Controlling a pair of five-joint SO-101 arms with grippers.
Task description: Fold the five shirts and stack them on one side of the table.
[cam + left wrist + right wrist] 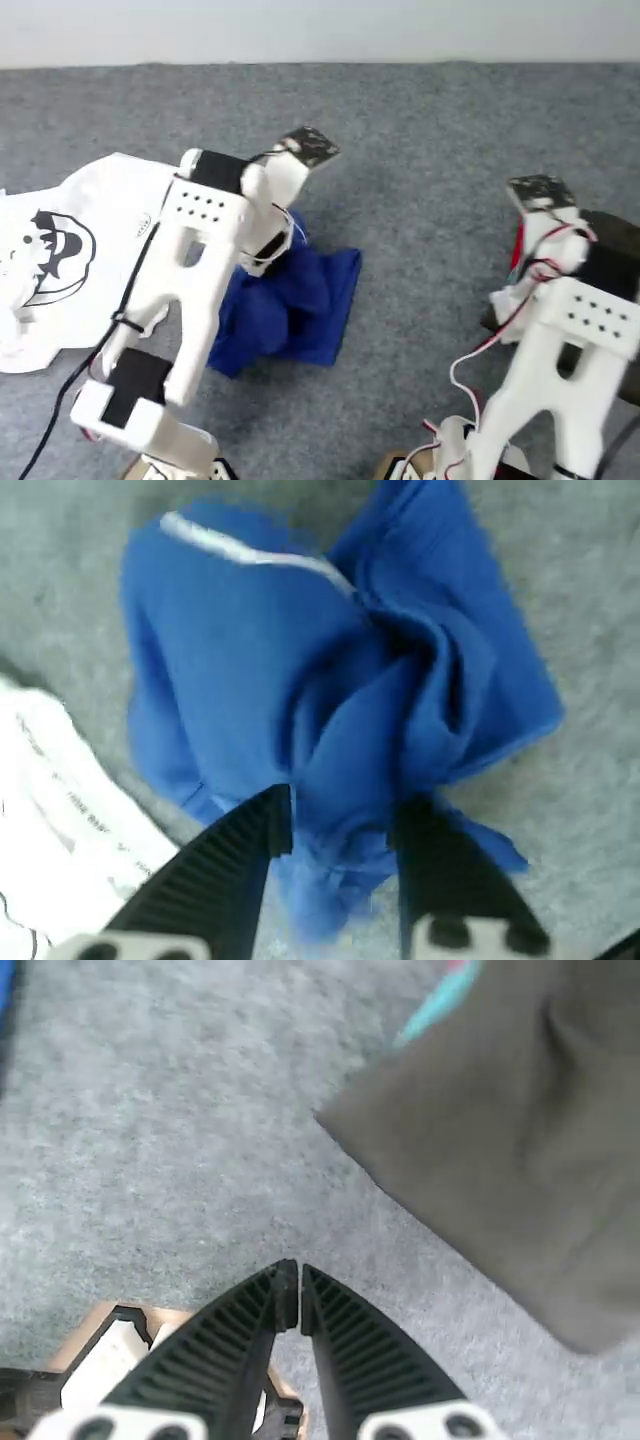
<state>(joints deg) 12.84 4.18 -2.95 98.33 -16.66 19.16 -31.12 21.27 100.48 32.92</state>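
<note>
The left arm's [200,260] jaws stand partly apart and pinch a bunched fold of the blue shirt [300,660], with cloth pressed against both inner faces. The rest of that shirt lies crumpled on the grey desk [430,150] just beyond the jaws. A white strip [250,550] crosses its far edge, with no writing legible on it.

Beside these jaws lies the white shirt [80,250]. The high view shows its black graphic; the left wrist view shows faint print, too blurred to read.

The right arm's [560,330] jaws are closed tip to tip on nothing, above bare desk. A dark grey shirt [520,1130] lies near them, apart, with a teal edge [440,1000] beyond it.
</note>
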